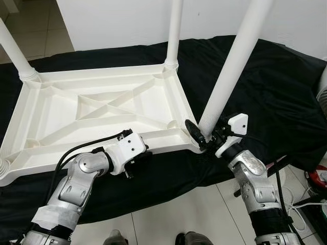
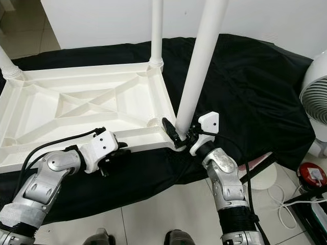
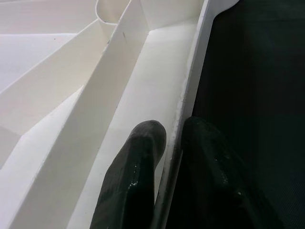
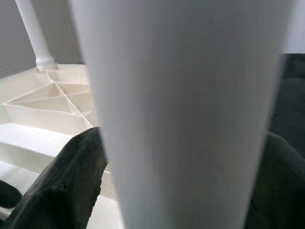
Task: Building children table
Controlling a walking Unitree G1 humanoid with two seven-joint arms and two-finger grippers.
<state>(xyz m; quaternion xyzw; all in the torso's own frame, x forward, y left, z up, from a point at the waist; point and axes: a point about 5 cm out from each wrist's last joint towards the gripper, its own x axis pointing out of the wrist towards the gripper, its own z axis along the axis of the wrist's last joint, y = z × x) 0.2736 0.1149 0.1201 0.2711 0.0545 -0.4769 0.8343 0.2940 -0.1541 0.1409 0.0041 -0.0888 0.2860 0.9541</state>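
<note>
Black cloth point(image 1: 265, 76) over a bed, tiled floor point(image 1: 168, 214), white wall, one upturned white plastic tabletop point(image 1: 97, 115) on it, three legs upright, left gripper point(image 3: 174, 143) clamped on its near rim, right gripper point(image 1: 209, 138) clamped around nearest leg point(image 1: 232, 66), fan point(image 2: 314, 99) far right.

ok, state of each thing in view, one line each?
Tabletop: upside down on the black cloth, ribs up.
Near-right leg: in its corner, leaning, held at the base.
Far legs: standing in their corners.
Left gripper: shut on the tabletop's near rim.
Right gripper: shut on the near-right leg.
</note>
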